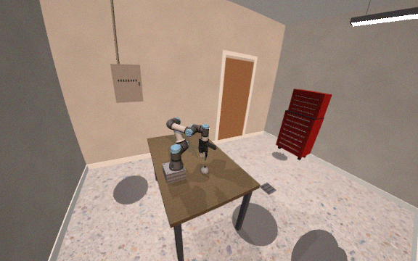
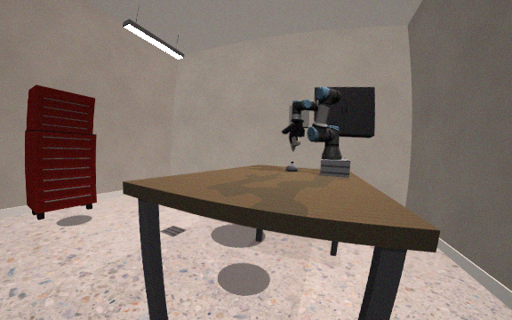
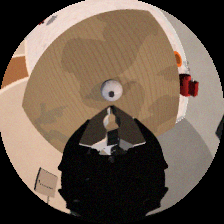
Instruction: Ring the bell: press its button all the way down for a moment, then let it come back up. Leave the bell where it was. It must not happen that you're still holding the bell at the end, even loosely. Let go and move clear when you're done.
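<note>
Silver and small, the bell [image 1: 204, 170] sits on the wooden table [image 1: 209, 192], near the middle and a little way out from my base block [image 1: 174, 175]. In my wrist view its dome [image 3: 111, 90] shows a dark button at the top, just ahead of my fingertips. My gripper [image 1: 203, 155] hangs above the bell, pointing down, apart from it, with the jaws fully closed and nothing between them. My arm [image 2: 323, 124] folds over from its pedestal. Beyond the table stand a red tool chest [image 2: 60, 151], a brown door [image 1: 235, 98] and a wall panel [image 1: 126, 83].
</note>
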Available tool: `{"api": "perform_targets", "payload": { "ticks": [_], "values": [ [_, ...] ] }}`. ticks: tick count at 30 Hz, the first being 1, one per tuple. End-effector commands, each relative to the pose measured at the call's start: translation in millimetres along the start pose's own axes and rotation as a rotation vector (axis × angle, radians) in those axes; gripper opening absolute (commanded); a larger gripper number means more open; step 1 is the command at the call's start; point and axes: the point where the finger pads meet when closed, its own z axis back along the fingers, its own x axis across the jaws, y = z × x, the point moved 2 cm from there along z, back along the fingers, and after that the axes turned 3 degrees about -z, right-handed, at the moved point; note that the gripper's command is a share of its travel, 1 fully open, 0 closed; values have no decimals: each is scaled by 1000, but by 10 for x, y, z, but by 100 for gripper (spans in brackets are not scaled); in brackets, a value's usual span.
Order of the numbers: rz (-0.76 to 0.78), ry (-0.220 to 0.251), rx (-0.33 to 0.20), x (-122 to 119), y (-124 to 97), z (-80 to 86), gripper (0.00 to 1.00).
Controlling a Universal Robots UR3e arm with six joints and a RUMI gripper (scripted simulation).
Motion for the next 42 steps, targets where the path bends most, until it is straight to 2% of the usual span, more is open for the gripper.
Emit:
{"api": "perform_targets", "payload": {
  "ticks": [1, 10, 35, 42],
  "values": [
    [0, 1, 0, -4, 2, -29, 0],
    [0, 1, 0, -9, 6, -101, 0],
    [0, 1, -1, -27, 28, -520, 0],
    [0, 1, -1, -30, 31, -581, 0]
  ]
}}
